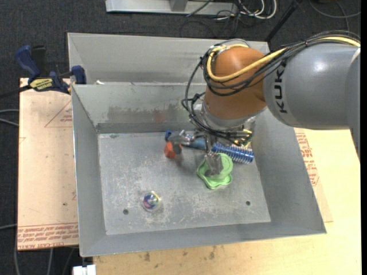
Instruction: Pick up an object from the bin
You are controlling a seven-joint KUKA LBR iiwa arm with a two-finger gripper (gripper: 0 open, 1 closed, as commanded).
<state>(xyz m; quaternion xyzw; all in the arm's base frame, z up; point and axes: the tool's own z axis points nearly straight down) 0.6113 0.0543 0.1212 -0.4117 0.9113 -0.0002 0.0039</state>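
The gripper (215, 162) hangs right on top of the green ring-shaped thing (213, 180) – it lies straight below, right of the bin (183, 202) floor's middle – spread or pinching, I cannot tell

Pale green ring-shaped thing (218, 180), flat on the bin floor (172, 211), right of centre

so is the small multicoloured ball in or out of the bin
In: the small multicoloured ball lies on the floor of the grey metal bin.

Grey bin (132, 165): green ring (213, 181), blue comb (235, 154), orange piece (171, 150), small marble (151, 200).
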